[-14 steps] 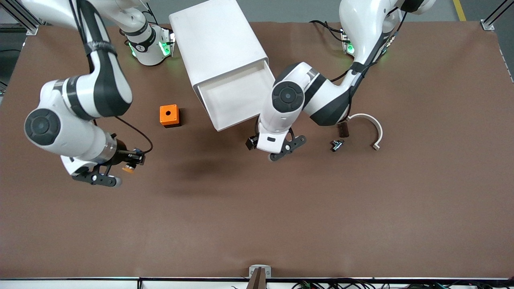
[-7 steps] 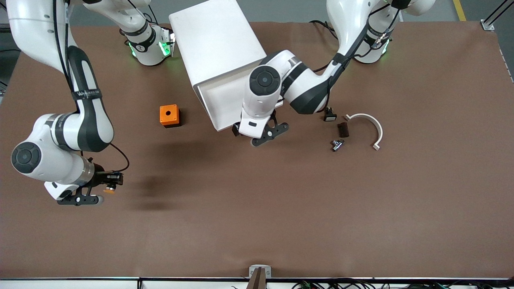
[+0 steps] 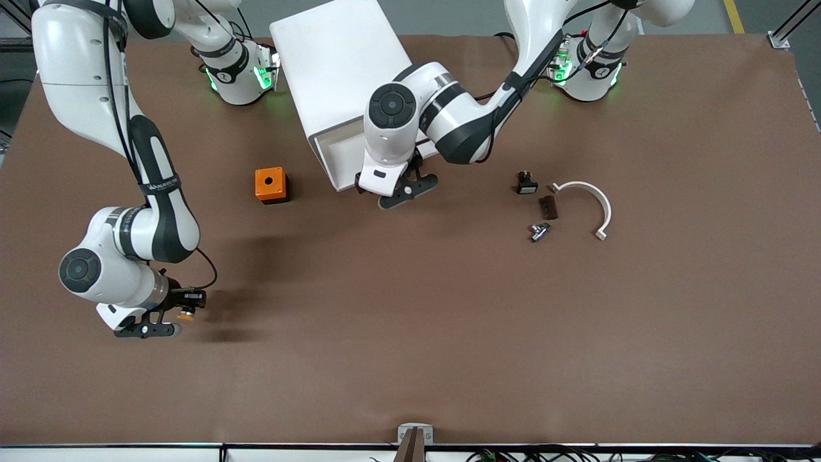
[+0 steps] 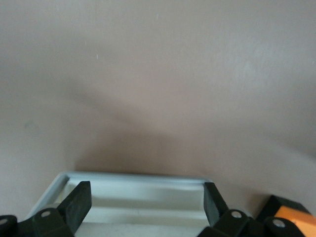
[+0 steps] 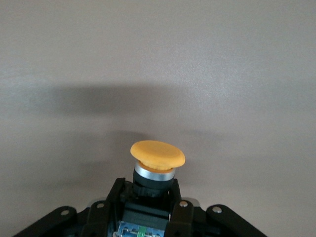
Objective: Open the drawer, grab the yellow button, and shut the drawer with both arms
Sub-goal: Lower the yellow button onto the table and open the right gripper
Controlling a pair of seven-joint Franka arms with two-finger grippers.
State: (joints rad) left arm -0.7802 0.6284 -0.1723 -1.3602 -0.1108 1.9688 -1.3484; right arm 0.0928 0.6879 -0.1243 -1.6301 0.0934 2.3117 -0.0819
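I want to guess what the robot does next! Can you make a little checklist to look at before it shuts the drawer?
1. Button out of the drawer, gripped in the right hand: ok.
2. Drawer pulled open, needs closing: ok.
3. Left hand at the drawer's front edge, fingers spread: ok.
4. Inside of drawer bare where visible: ok; the part under the arm, cannot tell.
5. Orange cube beside the drawer, apart from it: ok.
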